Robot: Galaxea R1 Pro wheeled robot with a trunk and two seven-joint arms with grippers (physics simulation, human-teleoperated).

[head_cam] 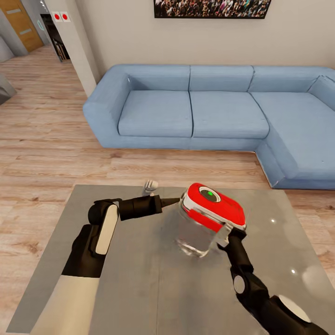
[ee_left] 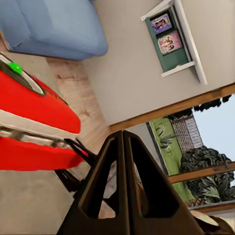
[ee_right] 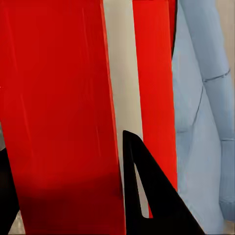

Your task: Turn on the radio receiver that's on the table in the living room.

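Observation:
The red radio receiver [head_cam: 215, 208] with its white-silver band is held tilted above the glossy grey table [head_cam: 139, 284], and a green light [head_cam: 210, 193] glows on its upper face. My right gripper [head_cam: 225, 234] is shut on the radio's near lower edge. In the right wrist view the red body [ee_right: 58, 98] sits between the dark fingers [ee_right: 147, 196]. My left gripper [head_cam: 175, 201] is shut, its tip pointing at the radio's left end, very close to it or touching. In the left wrist view the joined fingertips [ee_left: 123, 137] lie just beside the radio [ee_left: 34, 112].
A light blue L-shaped sofa [head_cam: 195, 111] stands beyond the table on light wood floor [head_cam: 42, 139], with a framed crowd photo [head_cam: 211, 7] on the wall above. The radio's reflection [head_cam: 195, 235] shows in the tabletop. A doorway [head_cam: 21, 23] opens far left.

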